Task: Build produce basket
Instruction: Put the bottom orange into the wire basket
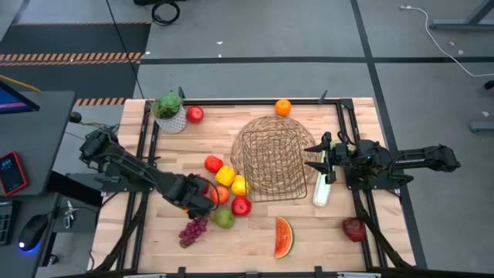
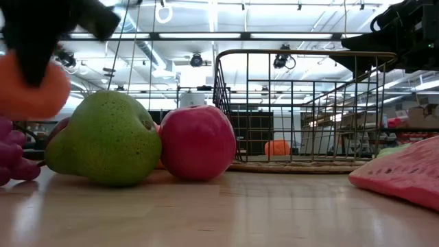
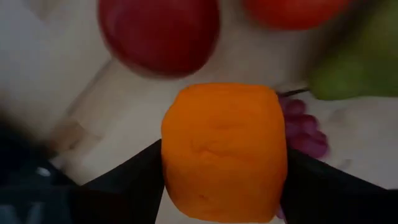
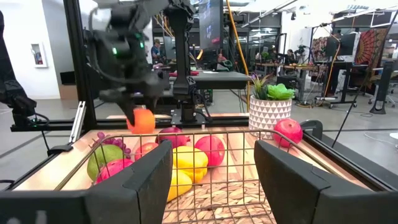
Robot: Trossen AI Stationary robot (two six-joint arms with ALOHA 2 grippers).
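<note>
Nearest the lens in the left wrist view is an orange point(image 3: 224, 152) filling the lower middle of the frame, with the left gripper point(image 3: 224, 186) pinching it between its two dark fingers point(image 3: 124, 180). The low view puts that fruit at the left edge, raised off the counter point(image 2: 219, 213) above the grapes point(image 2: 14, 154), beside the green pear point(image 2: 106, 137) and a red apple point(image 2: 197, 142). From above, the left gripper point(image 1: 207, 193) sits in the lower-left-of-centre part of the frame among the loose produce, and the wire basket point(image 1: 270, 158) lies up and to the right of it, near but not touching, with a yellow piece point(image 1: 225, 175) and another apple point(image 1: 241, 205) between them. That is the relation the coming move seems to turn on: the carry should run rightward and slightly up-frame, high enough to clear the rim. An orange is round, so no long axis constrains the drop. The right gripper point(image 1: 324, 158) is partly open with nothing in it, parked just right of the basket's edge near the pale celery stalk point(image 1: 321, 189); it is closer to the basket, yet the left arm already has the fruit. A watermelon slice point(image 1: 284, 236) lies lower centre.
</note>
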